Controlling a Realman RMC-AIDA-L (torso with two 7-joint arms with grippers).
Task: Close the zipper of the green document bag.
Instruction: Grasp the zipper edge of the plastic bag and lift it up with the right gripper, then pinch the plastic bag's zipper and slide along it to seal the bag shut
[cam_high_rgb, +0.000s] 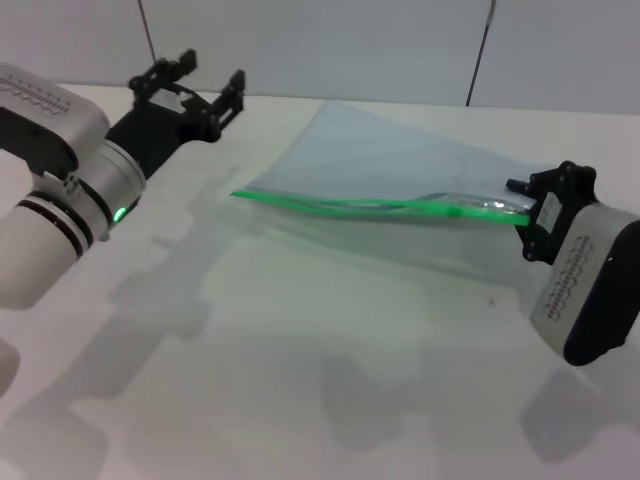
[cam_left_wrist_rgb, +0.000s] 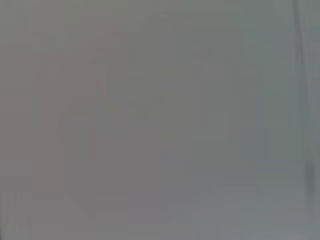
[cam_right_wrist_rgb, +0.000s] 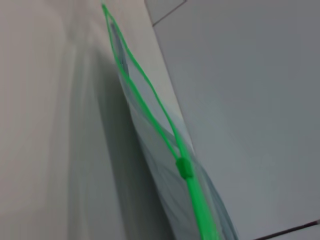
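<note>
The green document bag (cam_high_rgb: 380, 160) is a translucent bluish-grey pouch held tilted above the white table (cam_high_rgb: 300, 380), its far corner near the back wall. The zipper (cam_high_rgb: 340, 205) runs as a bright green strip along its near edge. My right gripper (cam_high_rgb: 522, 208) is shut on the bag's right end, by the zip. The small green slider (cam_high_rgb: 455, 210) sits a short way from it. In the right wrist view the zipper (cam_right_wrist_rgb: 200, 210) is joined up to the slider (cam_right_wrist_rgb: 184, 168) and parted beyond it along the bag (cam_right_wrist_rgb: 160, 190). My left gripper (cam_high_rgb: 200, 85) hangs open at the back left, clear of the bag.
A pale wall with dark seams (cam_high_rgb: 478, 55) rises behind the table. The left arm's silver body (cam_high_rgb: 60, 190) fills the left side. The left wrist view is plain grey with nothing to make out.
</note>
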